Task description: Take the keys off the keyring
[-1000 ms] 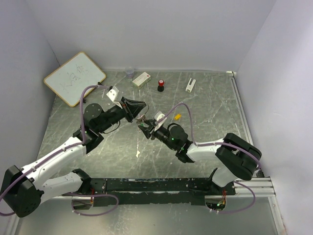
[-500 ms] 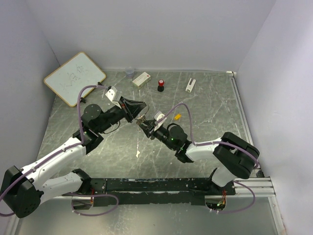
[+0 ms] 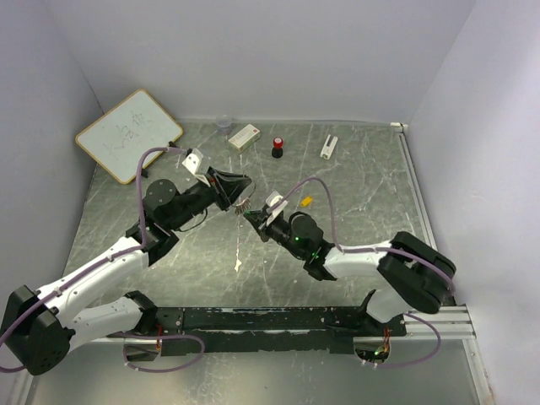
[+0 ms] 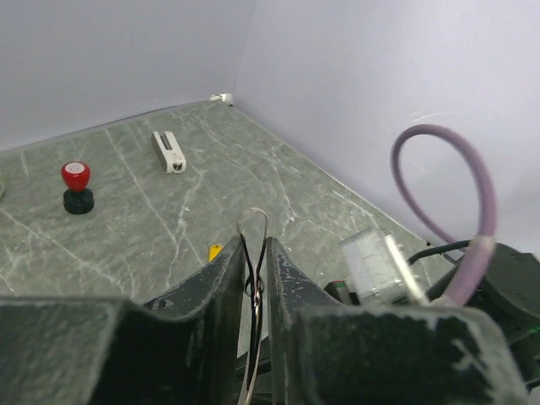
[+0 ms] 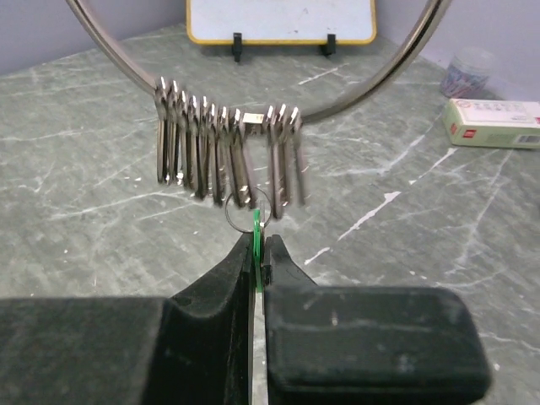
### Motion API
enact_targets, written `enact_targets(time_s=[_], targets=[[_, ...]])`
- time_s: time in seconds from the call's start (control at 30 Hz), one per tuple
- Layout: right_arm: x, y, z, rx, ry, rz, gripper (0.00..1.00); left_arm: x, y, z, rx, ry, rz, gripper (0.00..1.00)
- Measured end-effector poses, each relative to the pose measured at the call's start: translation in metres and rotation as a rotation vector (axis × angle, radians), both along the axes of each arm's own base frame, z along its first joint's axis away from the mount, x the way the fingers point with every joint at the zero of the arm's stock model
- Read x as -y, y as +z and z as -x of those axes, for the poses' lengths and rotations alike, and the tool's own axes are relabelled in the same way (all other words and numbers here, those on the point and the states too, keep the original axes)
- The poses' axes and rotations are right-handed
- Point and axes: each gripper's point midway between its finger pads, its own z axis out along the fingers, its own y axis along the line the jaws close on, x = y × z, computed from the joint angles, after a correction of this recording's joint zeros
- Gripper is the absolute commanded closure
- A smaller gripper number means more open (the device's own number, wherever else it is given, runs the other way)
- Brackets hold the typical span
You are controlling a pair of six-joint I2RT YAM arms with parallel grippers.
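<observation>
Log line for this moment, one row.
left pincer: shut on keyring | right pincer: shut on green key | yellow key: on table

Top external: high behind the arm bases, looking down on the whole tabletop.
Left wrist: close behind the left hand, facing the far right corner.
Right wrist: close behind the right hand, facing far left.
Shared: red knob in top and left wrist; whiteboard in top and right wrist.
</observation>
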Motion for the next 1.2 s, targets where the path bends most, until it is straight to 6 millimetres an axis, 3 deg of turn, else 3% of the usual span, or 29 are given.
enact_targets(time_s=[0.1,0.3,0.47,0.6,0.83,1.03,1.2], targets=[[0.01,0.007,0.001,-0.007,-0.034,0.026,1.0,-0.004,-0.009,-0.006,-0.013,0.036,-0.032,0.59],[0.049,0.039,0.002,0.019,-0.163,0.058,1.0,-0.009,-0.031,-0.008,-0.051,0.066,-0.099,0.44],[0.081,0.059,0.001,0.049,-0.271,0.081,1.0,-0.017,-0.056,-0.005,-0.091,0.081,-0.162,0.44],[0.093,0.064,-0.003,0.046,-0.324,0.133,1.0,-0.021,-0.069,-0.001,-0.098,0.084,-0.194,0.36],[0.091,0.087,-0.006,0.007,-0.349,0.206,1.0,-0.018,-0.081,0.006,-0.064,0.037,-0.224,0.35],[0.069,0.108,-0.011,-0.101,-0.349,0.297,1.0,-0.014,-0.081,0.011,-0.033,-0.002,-0.215,0.37],[0.06,0.111,0.008,-0.162,-0.313,0.368,1.0,-0.011,-0.074,0.014,0.002,-0.024,-0.189,0.36]])
